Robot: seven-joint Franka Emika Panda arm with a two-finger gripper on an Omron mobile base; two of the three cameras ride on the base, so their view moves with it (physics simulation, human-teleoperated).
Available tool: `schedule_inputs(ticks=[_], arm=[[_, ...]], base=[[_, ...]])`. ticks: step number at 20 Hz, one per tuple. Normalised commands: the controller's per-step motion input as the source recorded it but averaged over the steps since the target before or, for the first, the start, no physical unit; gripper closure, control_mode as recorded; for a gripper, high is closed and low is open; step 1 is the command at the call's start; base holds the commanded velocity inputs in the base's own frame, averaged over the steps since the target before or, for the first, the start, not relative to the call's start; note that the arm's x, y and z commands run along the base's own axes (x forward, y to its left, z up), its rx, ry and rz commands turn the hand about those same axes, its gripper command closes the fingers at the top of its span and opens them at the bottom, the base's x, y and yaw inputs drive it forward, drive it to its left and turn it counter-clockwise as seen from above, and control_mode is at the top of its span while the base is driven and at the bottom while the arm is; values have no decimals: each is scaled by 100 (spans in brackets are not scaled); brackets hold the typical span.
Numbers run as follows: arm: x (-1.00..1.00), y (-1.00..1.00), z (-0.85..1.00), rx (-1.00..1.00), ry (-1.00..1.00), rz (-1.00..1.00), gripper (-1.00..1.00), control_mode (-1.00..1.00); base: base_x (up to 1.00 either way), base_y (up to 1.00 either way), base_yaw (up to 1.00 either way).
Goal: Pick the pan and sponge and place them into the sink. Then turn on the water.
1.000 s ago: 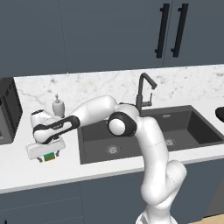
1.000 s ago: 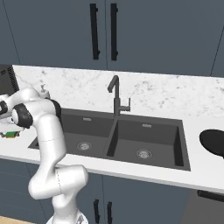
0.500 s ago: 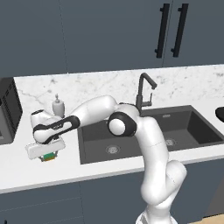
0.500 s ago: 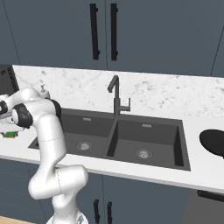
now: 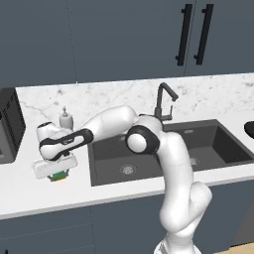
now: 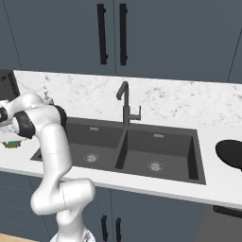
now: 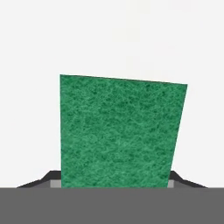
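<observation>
Gripper [image 5: 58,174] sits low over the counter [image 5: 30,193], its 2 fingers pinching the sponge [image 7: 120,133] between them, green face toward the hand.

Rough fibrous green sponge [image 7: 120,133], veined polished marble wall, matt dark sink [image 6: 137,163]

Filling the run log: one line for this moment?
phase: grasp sponge | gripper: shut on sponge, on counter left of sink | pan: counter right of sink | faucet: untouched
</observation>
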Motion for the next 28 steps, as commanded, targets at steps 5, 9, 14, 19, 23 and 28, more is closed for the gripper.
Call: schedule_inputs(ticks=[5,9,14,19,23,28], arm=[[-52,-95,31,3,-4,-12,100,-100],[-66,-100,43,8,-8,-10,100,-100],[-70,-100,39,3,-7,-6,100,-100],[-64,-100,43,2,-4,-6,100,-100],[-23,-100,69,1,2,-6,100,-100],[-1,-97,41,0,0,-2,100,-100]], base=[[0,0,0],[0,0,0],[0,0,0],[0,0,0],[0,0,0],[0,0,0]])
